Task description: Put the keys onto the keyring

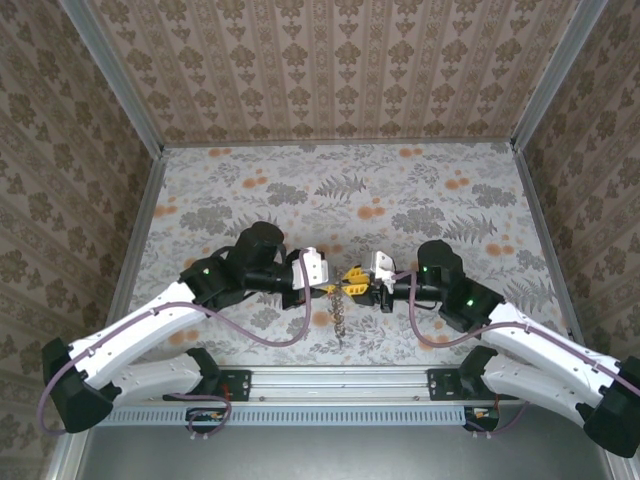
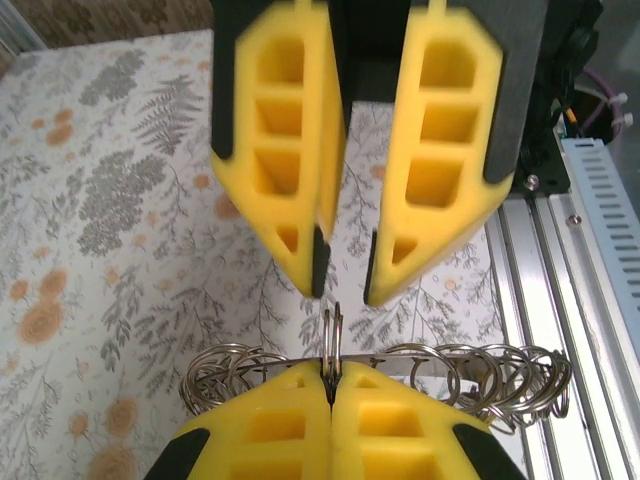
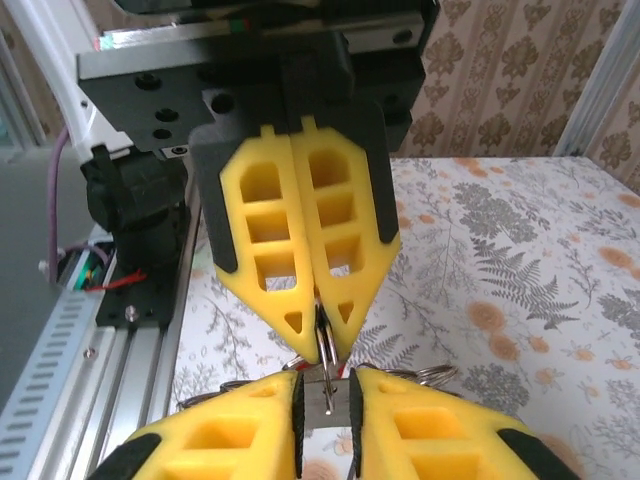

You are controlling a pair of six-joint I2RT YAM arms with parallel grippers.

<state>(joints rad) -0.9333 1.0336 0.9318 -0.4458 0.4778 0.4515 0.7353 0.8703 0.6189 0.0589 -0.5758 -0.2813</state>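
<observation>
1. Pinching an upright ring of the keyring (image 2: pixel 500 378), the left gripper (image 2: pixel 331 382) has its yellow fingers (image 2: pixel 270 430) pressed flat together. The thin wire loop stands up out of the seam between them.
2. From the right wrist view, the clenched left gripper (image 3: pixel 321 345) points down toward the camera with that ring caught at its tips.
3. The right gripper (image 3: pixel 322 388) faces it tip to tip, its jaws a narrow gap apart. A small silvery piece (image 3: pixel 322 402) sits in that gap, and I cannot tell whether the pads press on it.
4. Seen from the left wrist, the right gripper (image 2: pixel 345 292) shows the same slight gap, its tips just above the upright ring.
5. The keyring's linked coils stretch sideways behind the left fingers, above the flowered table (image 2: pixel 90 200).
6. From above, both grippers meet around the middle of the table, and part of the keyring (image 1: pixel 338 320) hangs below them.
</observation>
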